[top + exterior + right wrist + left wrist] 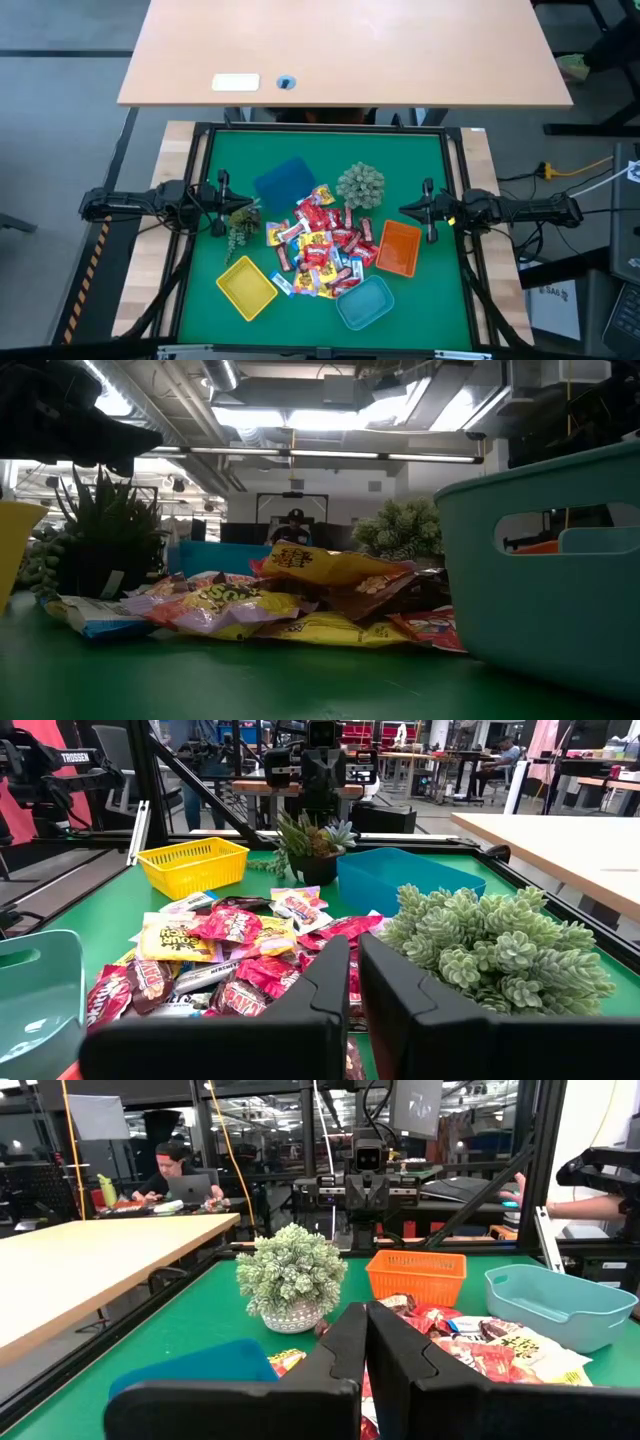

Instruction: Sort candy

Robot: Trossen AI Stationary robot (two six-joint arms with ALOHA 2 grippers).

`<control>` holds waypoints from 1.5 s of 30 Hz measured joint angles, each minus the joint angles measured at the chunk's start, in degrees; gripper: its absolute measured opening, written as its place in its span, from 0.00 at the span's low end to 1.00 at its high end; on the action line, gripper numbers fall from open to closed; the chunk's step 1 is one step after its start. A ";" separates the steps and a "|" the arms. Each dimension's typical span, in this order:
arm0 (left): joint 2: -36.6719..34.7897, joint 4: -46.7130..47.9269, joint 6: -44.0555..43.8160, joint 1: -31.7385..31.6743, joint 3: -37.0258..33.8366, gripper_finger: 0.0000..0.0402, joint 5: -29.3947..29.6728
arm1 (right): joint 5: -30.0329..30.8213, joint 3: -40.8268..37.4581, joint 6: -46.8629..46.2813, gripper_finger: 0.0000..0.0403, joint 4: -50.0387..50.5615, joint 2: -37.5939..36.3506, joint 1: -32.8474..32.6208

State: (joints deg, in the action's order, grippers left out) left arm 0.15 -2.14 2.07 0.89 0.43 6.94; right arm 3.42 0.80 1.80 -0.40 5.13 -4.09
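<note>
Teal plastic tray [560, 580] closest to the low camera, on the green desk [420, 160]. Heap of small shiny wrapped candy [318, 250], red, yellow and brown, mid-desk between four trays: blue [285, 180], orange [399, 248], yellow [245, 287], teal. Left hand [222, 203]: fingers together, empty, at left edge. Right hand [428, 212]: fingers nearly together, empty, at right edge.

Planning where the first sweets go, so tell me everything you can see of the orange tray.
The orange tray is a small rectangular plastic basket with lattice walls and a solid rim, as the left wrist view shows. It sits upright on the green mat at the right edge of the candy pile, nearest the right arm. Wrappers lie against its inner side; the inside looks empty from above.
</note>
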 joint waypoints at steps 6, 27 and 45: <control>0.00 0.01 0.00 0.00 -0.01 0.00 0.00 | 0.00 -0.02 0.00 0.07 0.00 0.00 0.01; 0.01 -0.03 0.02 0.02 0.00 0.00 0.02 | 0.00 -0.01 -0.01 0.07 0.01 0.01 0.00; 0.00 -9.16 -0.02 0.01 -0.02 0.00 -0.70 | -0.44 -0.01 -0.01 0.07 -0.02 0.01 0.01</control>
State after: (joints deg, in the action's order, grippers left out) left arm 0.15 -11.30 2.04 0.90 0.40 6.24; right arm 2.98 0.79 1.79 -0.43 5.14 -4.09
